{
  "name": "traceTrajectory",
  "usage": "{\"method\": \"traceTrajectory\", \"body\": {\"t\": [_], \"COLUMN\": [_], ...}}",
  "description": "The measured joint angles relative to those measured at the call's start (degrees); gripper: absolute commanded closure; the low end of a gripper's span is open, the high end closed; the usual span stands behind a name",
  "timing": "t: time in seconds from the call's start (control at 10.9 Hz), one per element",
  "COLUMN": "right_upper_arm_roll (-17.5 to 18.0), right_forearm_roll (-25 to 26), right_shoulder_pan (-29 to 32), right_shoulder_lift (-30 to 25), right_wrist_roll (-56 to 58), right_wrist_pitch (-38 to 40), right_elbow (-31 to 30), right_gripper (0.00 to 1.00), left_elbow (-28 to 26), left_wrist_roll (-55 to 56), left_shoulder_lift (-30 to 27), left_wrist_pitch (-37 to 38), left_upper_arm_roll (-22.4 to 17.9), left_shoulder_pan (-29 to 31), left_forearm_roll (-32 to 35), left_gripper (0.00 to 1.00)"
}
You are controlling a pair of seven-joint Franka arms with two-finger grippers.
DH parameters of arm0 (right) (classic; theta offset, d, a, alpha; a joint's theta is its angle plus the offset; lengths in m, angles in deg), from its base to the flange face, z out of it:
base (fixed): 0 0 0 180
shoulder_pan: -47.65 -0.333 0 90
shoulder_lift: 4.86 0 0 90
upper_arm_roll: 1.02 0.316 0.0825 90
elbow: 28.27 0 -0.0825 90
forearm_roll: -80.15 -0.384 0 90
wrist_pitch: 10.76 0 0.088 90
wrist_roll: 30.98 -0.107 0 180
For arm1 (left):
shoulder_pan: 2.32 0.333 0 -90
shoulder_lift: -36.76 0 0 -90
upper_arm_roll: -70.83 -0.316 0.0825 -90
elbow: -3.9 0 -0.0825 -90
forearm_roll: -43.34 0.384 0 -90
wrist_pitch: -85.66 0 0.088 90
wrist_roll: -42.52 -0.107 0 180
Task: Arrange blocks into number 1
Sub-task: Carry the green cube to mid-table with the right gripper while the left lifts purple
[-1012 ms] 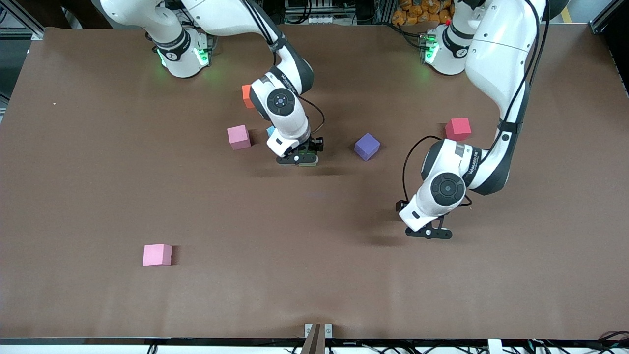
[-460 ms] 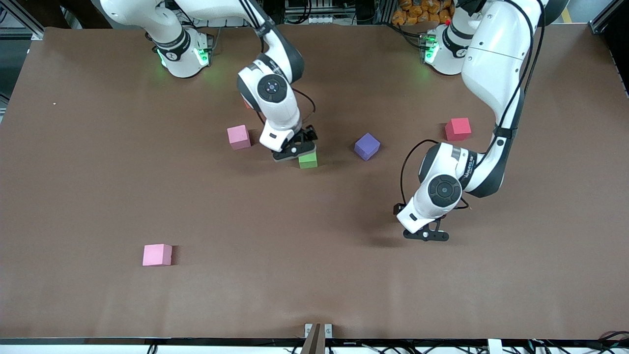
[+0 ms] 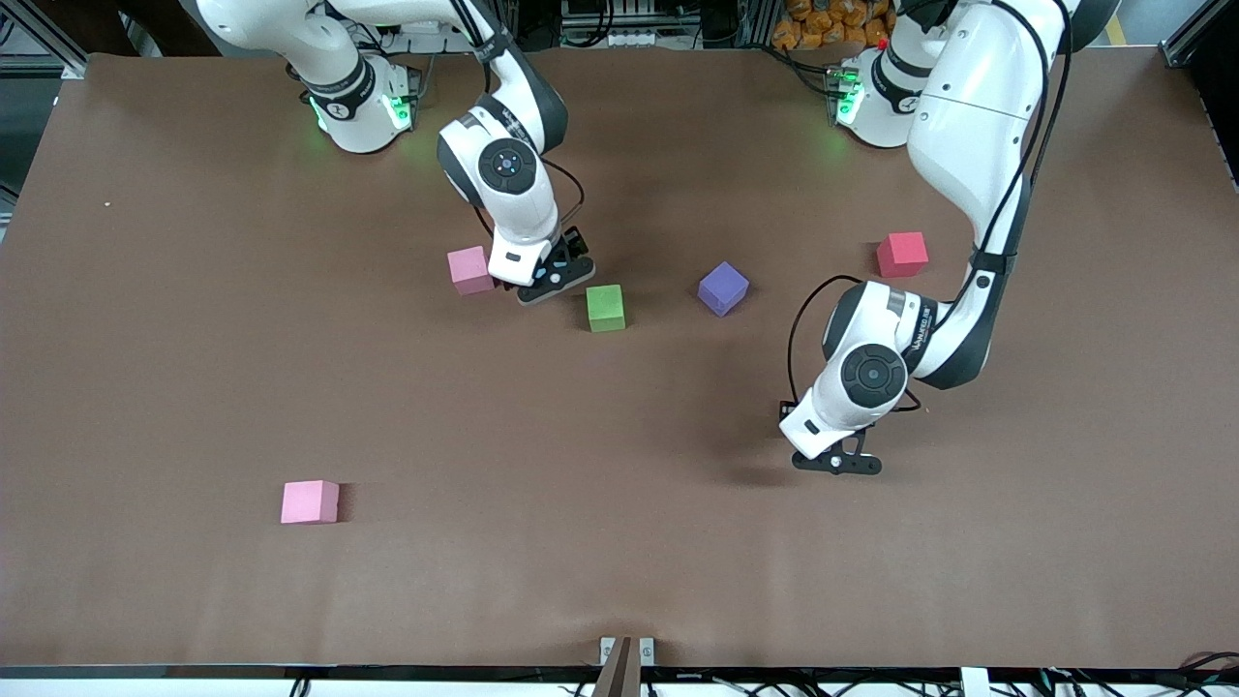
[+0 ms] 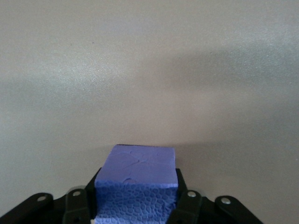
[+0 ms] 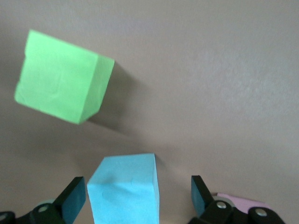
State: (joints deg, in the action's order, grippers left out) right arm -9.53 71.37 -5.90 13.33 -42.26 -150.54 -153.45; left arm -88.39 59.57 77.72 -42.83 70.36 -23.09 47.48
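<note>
Currently you have: left hand [image 3: 838,463] pinching a purple block [image 4: 135,186]; right hand [image 3: 552,279] spread over the light blue block [image 5: 124,189], green block [image 3: 605,308] beside.

We see brown matte table cover [image 3: 194,339], plain, no pattern. Green cube [image 3: 606,308] bright lime; purple cube [image 3: 723,288] at its 3 o'clock, violet-blue. Pink cube [image 3: 470,270] at green's 9 o'clock, dusty rose; second pink cube [image 3: 310,502] at 7 o'clock, paler. Red cube [image 3: 902,254] crimson. Light blue cube [image 5: 124,189] sky-coloured. Second purple cube [image 4: 135,186] periwinkle, pebbled cell texture on one face. Arms white, black joints; green lights on bases.
</note>
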Motion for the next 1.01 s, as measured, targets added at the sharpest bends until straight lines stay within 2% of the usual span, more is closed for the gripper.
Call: {"method": "traceTrajectory", "body": {"t": [0.28, 0.64, 0.74, 0.83, 1.01], "right_upper_arm_roll": [0.4, 0.6, 0.6, 0.6, 0.6], "right_forearm_roll": [0.0, 0.0, 0.0, 0.0, 0.1], "right_shoulder_pan": [-0.4, -1.5, -1.6, -1.6, -1.6], "right_shoulder_lift": [-0.1, -0.1, -0.1, -0.1, 0.0], "right_wrist_roll": [0.4, 0.5, 0.5, 0.5, 0.5], "right_wrist_pitch": [-0.7, -2.6, -3.2, -4.2, -6.2], "right_elbow": [-1.5, -3.1, -3.6, -4.2, -5.6], "right_gripper": [0.0, 0.0, 0.06, 0.17, 0.46], "left_elbow": [0.1, 1.6, 1.7, 1.8, 1.8], "left_wrist_roll": [0.0, 4.3, 5.4, 7.4, 15.2], "left_shoulder_lift": [0.0, -2.8, -4.5, -6.3, -9.0], "left_wrist_pitch": [0.0, 1.4, 3.5, 6.0, 10.5], "left_upper_arm_roll": [0.6, 5.5, 6.6, 7.7, 10.6], "left_shoulder_pan": [0.0, -0.5, -0.6, -0.6, -1.2], "left_forearm_roll": [-0.1, -0.4, -0.4, -0.5, -0.5], "left_gripper": [1.0, 1.0, 1.0, 1.0, 1.0]}}
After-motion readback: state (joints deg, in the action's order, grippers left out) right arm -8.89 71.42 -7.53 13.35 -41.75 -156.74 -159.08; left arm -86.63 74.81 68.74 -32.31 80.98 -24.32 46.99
